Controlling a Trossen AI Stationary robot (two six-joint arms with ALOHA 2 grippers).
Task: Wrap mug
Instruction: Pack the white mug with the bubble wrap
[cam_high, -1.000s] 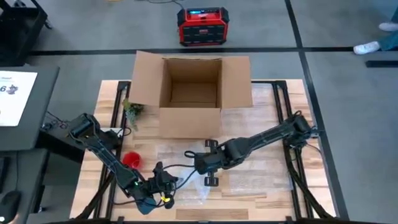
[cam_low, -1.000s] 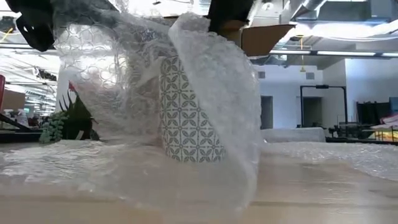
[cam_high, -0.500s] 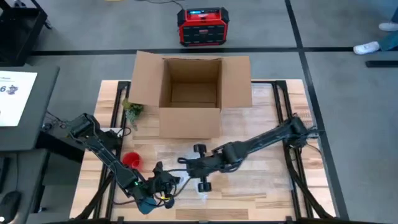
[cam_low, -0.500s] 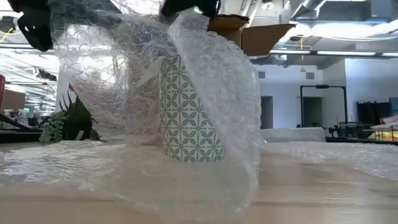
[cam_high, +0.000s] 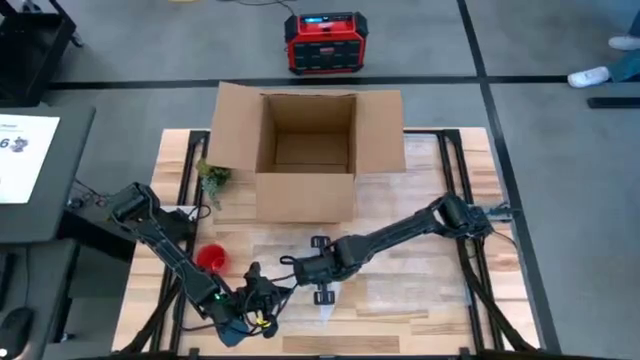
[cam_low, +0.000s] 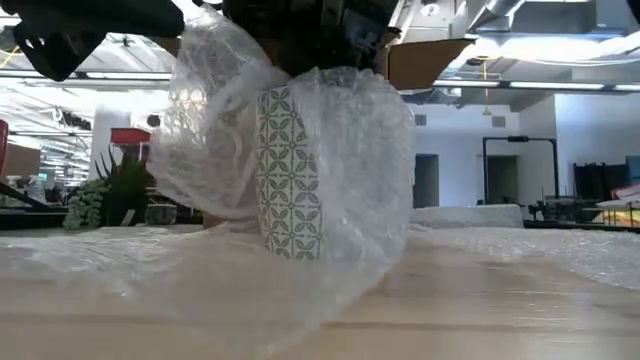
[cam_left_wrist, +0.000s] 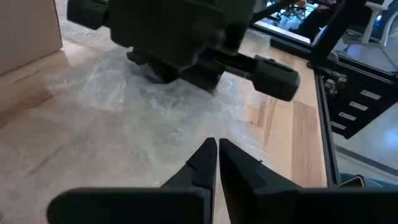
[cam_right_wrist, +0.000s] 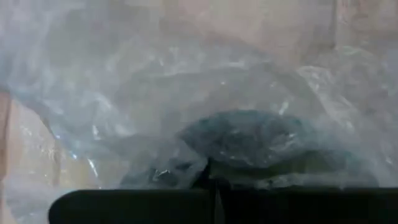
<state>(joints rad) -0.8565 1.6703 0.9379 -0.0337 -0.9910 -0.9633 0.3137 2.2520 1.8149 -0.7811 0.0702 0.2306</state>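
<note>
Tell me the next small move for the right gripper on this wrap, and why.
Probably carry the bubble wrap a little further across the mug and press it down. In the low view a strip of the patterned mug shows bare between the folds, and the right gripper sits above it, shut on the wrap. The left gripper is shut on nothing.

The wooden table (cam_high: 440, 295) carries a sheet of bubble wrap (cam_high: 400, 275) spread flat under and around the right claw (cam_high: 322, 272) — the patterned mug (cam_low: 290, 170) stands on it directly beneath that claw. Beyond the claw sits an open cardboard box (cam_high: 306, 150), with a green sprig (cam_high: 213, 176) beside it; a red object (cam_high: 209, 257) lies near the left claw (cam_high: 262, 306).
</note>
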